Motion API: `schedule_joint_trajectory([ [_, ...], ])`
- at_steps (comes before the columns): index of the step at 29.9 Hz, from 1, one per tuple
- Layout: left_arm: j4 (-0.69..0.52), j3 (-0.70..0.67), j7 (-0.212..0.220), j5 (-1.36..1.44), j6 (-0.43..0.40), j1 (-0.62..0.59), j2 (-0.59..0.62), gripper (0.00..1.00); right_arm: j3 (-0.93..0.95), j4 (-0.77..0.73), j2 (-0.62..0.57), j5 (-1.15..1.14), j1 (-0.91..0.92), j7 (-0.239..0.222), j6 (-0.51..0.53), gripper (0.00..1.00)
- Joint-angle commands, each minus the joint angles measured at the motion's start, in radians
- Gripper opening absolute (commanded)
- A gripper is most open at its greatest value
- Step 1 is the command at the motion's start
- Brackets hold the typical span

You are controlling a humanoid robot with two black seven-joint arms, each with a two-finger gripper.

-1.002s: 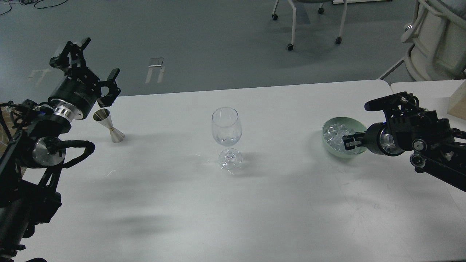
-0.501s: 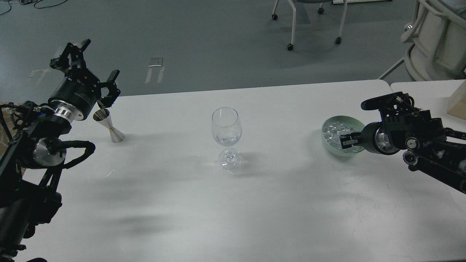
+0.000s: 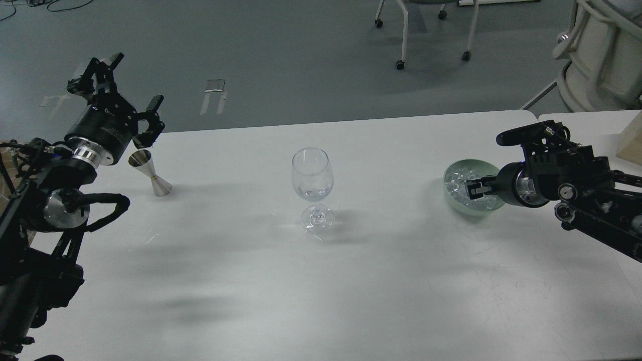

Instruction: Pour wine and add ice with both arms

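Note:
A clear wine glass stands upright mid-table with a little clear wine in the bottom of its bowl. A pale green bowl at the right holds a heap of clear ice cubes. My right gripper is open at the bowl, both its fingers down at the ice. A steel jigger stands at the far left. My left gripper is open and empty just above and behind the jigger.
A white table carries everything; its far edge runs behind the glass. A second table adjoins at the right, with a wooden box on it. Chair legs and white equipment stand on the floor beyond.
My right gripper has shifted slightly left and back over the bowl, its fingers staying at the ice. The left arm has barely moved. Glass and jigger are unchanged.

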Motion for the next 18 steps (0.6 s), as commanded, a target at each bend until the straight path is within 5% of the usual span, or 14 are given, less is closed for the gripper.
schedule_joint_trajectory([
  [1,0.000,0.000,0.000,-0.002,-0.002,0.000,0.000,0.99,-0.002,-0.002,0.001,-0.001,-0.003,0.000,0.000,0.47],
  [12,0.008,0.000,-0.003,-0.002,-0.002,0.002,0.000,0.99,0.000,-0.045,0.036,-0.001,-0.004,0.003,0.000,0.47],
  [18,0.009,-0.001,-0.002,-0.002,-0.002,0.002,0.001,0.99,-0.002,-0.043,0.038,-0.001,0.013,0.003,0.000,0.35],
])
